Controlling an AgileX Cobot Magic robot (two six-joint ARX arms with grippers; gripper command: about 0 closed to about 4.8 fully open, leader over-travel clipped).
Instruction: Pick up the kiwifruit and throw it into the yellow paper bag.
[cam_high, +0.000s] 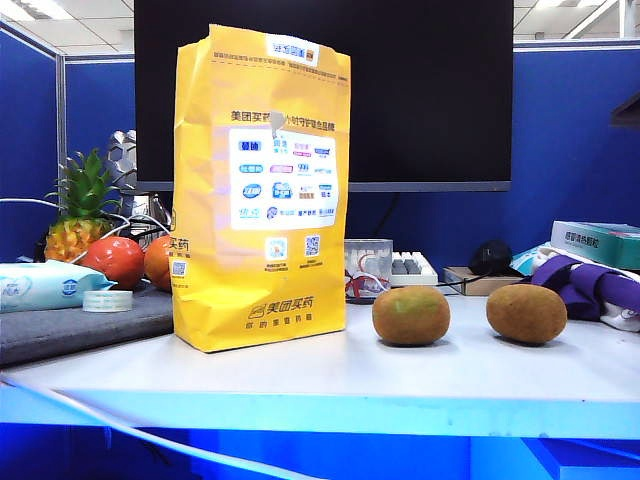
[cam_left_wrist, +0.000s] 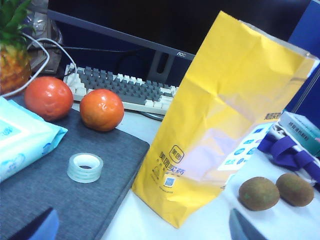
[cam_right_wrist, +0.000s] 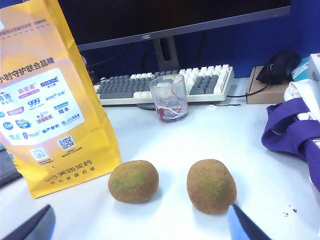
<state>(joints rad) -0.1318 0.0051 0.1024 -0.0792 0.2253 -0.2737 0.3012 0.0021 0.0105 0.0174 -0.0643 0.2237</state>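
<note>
The kiwifruit (cam_high: 526, 313) is brown and lies on the white table, the right one of two. It also shows in the right wrist view (cam_right_wrist: 211, 186) and the left wrist view (cam_left_wrist: 295, 189). The yellow paper bag (cam_high: 262, 190) stands upright to their left, its white logo panel facing the exterior camera. My right gripper (cam_right_wrist: 140, 229) hovers open short of both fruits, its fingertips well above the kiwifruit's height. Open as well, my left gripper (cam_left_wrist: 140, 231) hangs near the bag's (cam_left_wrist: 220, 125) lower corner. Only a dark part of my right gripper shows in the exterior view, at the upper right edge.
A rounder kiwifruit with a greenish patch (cam_high: 411, 315) lies between bag and target. On the grey mat (cam_left_wrist: 75, 200) are two tomatoes (cam_left_wrist: 101, 109), a tape roll (cam_left_wrist: 85, 167) and wet wipes (cam_high: 50, 285). Behind are a glass (cam_right_wrist: 169, 98), keyboard (cam_right_wrist: 165, 82) and monitor; purple cloth (cam_right_wrist: 295, 132) is at right.
</note>
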